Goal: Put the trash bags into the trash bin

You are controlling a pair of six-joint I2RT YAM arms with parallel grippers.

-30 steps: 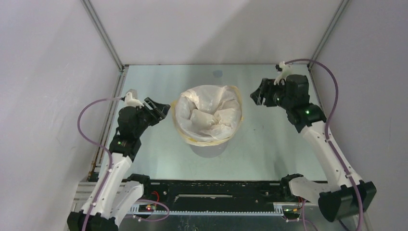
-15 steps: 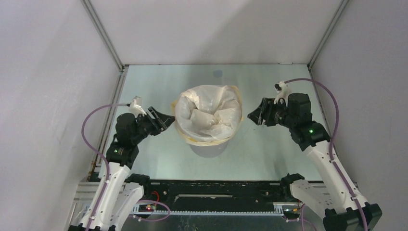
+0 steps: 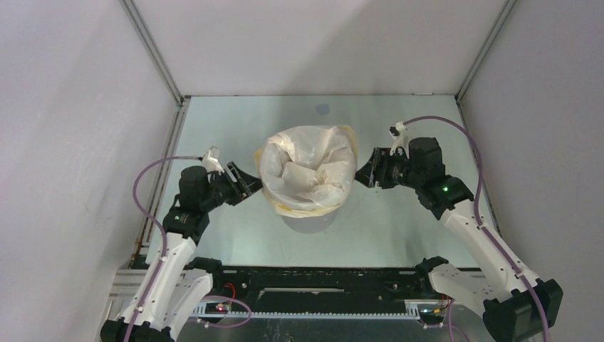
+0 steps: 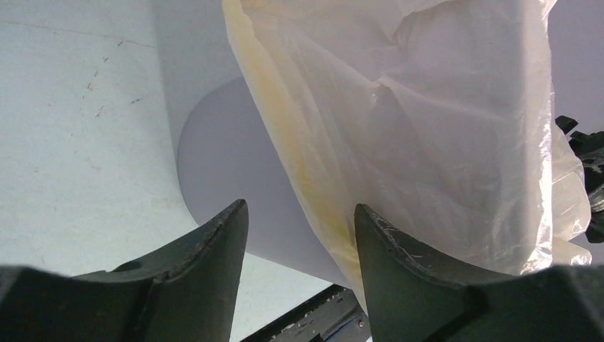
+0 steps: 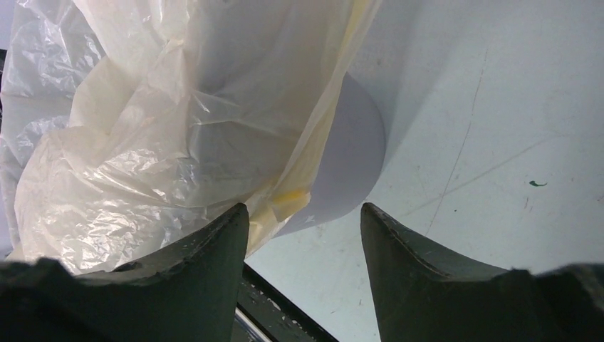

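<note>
From above, the trash bag (image 3: 308, 167) sits heaped mid-surface (image 3: 399, 128), with the left fingers (image 3: 244, 184) and right fingers (image 3: 366, 173) spread wide and empty, one on each side of it. Left wrist: the bag's skirt drapes down outside the trash bin (image 4: 228, 178), its yellow band hanging between the spread fingers, so the clean play looks like nipping film only, clear of the grey wall. Right wrist: same story, loose band just off the inner finger, so pinch low, lift over the rim, then tuck it inside.
</note>
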